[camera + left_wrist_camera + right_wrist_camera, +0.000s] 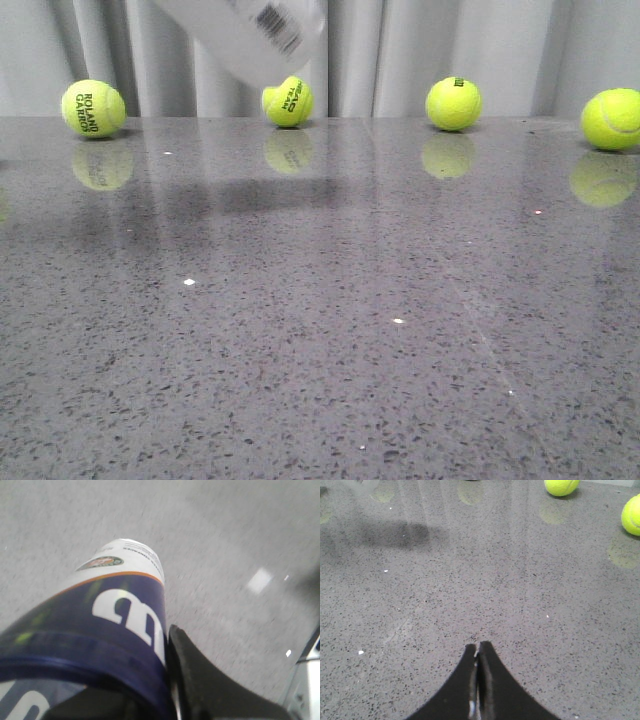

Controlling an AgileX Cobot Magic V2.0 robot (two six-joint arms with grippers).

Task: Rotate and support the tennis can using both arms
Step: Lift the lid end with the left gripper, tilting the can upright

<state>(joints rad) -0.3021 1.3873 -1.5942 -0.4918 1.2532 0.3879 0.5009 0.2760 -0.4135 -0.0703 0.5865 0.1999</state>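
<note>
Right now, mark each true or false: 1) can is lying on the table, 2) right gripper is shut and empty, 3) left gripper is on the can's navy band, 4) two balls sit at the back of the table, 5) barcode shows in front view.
1) False. The tennis can hangs tilted above the table, off the surface.
2) True. The right gripper has its fingers together, nothing between.
3) True. The left gripper has a finger against the navy end.
4) False. Four tennis balls line the back edge.
5) True.
</note>
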